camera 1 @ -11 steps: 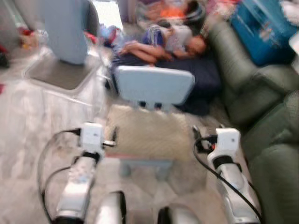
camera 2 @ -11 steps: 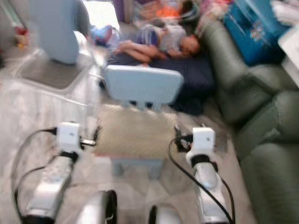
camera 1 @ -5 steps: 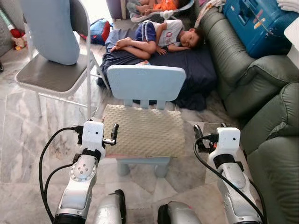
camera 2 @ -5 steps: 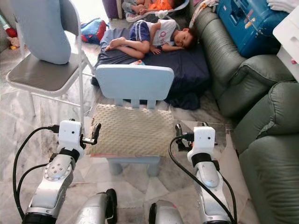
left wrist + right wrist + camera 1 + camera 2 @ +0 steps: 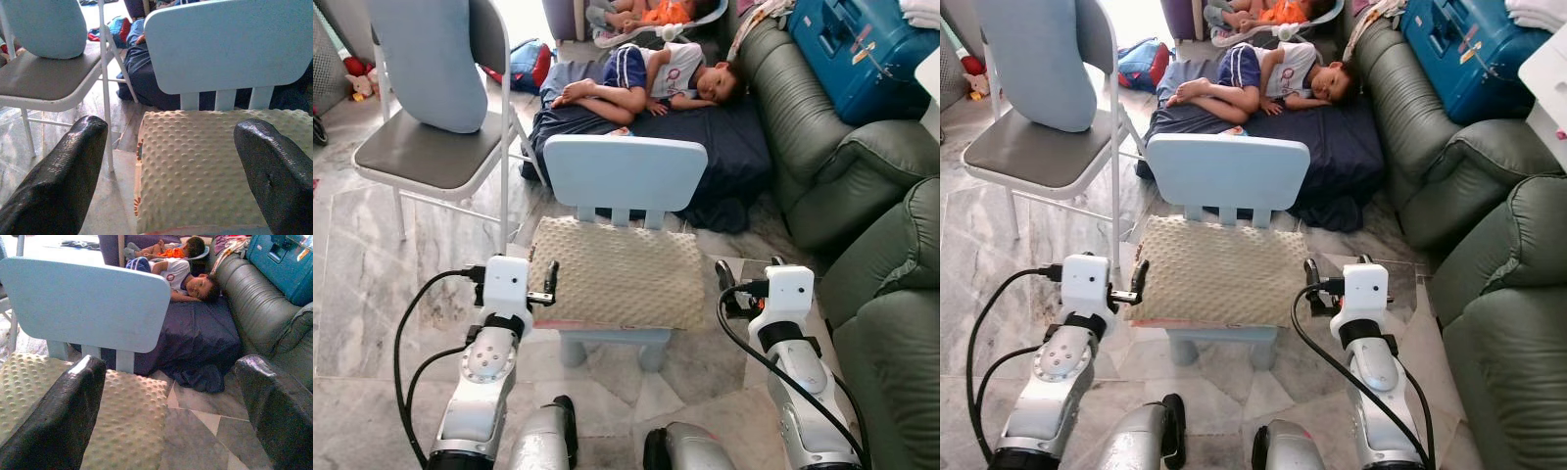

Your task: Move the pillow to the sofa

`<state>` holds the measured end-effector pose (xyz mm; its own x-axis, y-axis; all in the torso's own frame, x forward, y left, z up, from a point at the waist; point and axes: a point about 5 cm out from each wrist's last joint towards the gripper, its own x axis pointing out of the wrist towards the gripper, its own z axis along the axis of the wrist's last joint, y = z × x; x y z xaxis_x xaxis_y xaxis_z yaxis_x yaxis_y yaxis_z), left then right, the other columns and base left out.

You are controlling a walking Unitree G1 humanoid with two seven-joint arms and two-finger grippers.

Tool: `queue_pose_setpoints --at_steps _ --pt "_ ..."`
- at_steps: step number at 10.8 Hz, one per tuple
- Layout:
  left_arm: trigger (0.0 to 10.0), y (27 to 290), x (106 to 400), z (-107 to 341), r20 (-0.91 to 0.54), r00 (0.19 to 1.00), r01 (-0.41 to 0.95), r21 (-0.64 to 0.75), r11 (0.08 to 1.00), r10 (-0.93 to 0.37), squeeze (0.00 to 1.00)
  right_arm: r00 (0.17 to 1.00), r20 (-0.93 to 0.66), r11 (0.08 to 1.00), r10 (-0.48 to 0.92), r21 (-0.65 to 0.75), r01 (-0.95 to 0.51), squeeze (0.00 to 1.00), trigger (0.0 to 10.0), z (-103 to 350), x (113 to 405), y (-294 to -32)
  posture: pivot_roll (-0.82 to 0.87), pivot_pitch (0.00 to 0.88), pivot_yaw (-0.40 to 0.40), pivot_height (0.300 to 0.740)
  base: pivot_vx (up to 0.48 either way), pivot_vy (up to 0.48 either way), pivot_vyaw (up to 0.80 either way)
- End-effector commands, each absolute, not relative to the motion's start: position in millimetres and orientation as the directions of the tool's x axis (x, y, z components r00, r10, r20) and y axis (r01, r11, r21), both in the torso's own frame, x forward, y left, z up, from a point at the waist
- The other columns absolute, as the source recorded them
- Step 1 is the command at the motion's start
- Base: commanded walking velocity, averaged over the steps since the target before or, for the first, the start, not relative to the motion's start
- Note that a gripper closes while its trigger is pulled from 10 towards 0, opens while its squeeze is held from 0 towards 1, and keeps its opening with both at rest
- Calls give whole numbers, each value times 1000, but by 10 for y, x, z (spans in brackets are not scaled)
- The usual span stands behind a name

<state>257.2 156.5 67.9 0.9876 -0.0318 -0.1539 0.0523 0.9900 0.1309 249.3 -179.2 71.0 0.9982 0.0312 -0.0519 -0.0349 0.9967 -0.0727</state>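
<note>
Cream dimpled pillow (image 5: 617, 273) lay flat on the small blue chair (image 5: 625, 172), long axis running side to side between my left gripper (image 5: 548, 281) and right gripper (image 5: 726, 290), both released, flanking its ends about equally near.

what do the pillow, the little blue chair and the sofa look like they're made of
Pillow: soft cream fabric, matte, with raised dots all over, probably a plush minky-type cover.
Little blue chair: smooth pale blue with rounded edges and an even sheen; looks like moulded plastic, though painted wood is possible.
Sofa: grey-green, glossy and creased over puffy cushions, so leather or faux leather.
</note>
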Motion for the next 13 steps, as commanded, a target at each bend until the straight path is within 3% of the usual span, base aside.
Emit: queue_pose_setpoints --at_steps 1,6,13 --pt "10000 1566 2544 649 -164 986 51 137 989 -28 0 998 -53 997 28 -72 -32 0 10000 704 2482 -1815 -45 173 -50 715 0 0 0" --pt "10000 1540 2535 646 -175 984 56 122 991 -34 0 998 -54 997 40 -64 -43 0 10000 699 2492 -1800 -44 174 -54 625 0 0 0" --pt "10000 1641 2558 678 -157 987 -17 186 982 46 0 998 -49 998 41 -46 -43 0 10000 705 2511 -1796 -46 182 -50 625 0 0 0"
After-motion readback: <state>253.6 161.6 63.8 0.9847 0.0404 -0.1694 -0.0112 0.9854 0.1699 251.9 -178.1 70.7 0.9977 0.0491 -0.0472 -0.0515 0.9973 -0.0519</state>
